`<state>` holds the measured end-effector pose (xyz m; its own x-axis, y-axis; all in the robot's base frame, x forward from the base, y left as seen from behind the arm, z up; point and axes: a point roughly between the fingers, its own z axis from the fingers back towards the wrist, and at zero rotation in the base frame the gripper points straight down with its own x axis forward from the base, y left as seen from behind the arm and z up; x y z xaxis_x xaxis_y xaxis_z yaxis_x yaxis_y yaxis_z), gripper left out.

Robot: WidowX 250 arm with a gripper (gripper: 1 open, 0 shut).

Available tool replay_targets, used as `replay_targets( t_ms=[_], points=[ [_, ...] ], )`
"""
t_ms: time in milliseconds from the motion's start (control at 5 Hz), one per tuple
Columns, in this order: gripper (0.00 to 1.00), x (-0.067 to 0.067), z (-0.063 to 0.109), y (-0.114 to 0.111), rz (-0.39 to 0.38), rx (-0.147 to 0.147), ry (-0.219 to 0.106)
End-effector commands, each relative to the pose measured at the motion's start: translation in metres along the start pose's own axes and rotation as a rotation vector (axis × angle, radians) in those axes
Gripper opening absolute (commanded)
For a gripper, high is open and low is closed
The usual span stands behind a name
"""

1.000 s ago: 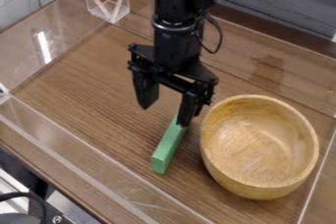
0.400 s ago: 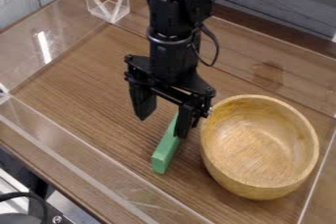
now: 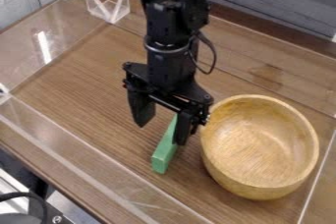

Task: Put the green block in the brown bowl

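Observation:
The green block [image 3: 165,149], a thin bright green bar, lies flat on the wooden table just left of the brown bowl [image 3: 261,145]. The light wooden bowl holds nothing that I can see. My black gripper [image 3: 167,118] points straight down over the block's far end, open, one finger [image 3: 141,112] to the left of the bar and the other [image 3: 192,128] to its right. The fingertips hang low around the bar's upper end; I cannot tell whether they touch it. The far end of the block is partly hidden behind the gripper.
Low clear plastic walls [image 3: 79,184] ring the table, with a clear folded stand [image 3: 108,7] at the back left. The bowl sits close to the right wall. Bare wood lies to the left of the block.
The gripper has come slightly nearer and lower over the block's far end, staying open. Block and bowl have not moved.

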<state>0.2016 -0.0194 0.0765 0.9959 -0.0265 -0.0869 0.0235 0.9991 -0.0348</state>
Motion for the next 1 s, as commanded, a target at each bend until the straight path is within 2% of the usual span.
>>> replay_targets(
  t_ms=[0,800],
  points=[
    [1.0,0.0048,0.0086,0.0007,-0.007,-0.007,-0.059],
    [1.0,0.0072,0.003,0.0092,-0.025,-0.025,-0.094]
  ],
)
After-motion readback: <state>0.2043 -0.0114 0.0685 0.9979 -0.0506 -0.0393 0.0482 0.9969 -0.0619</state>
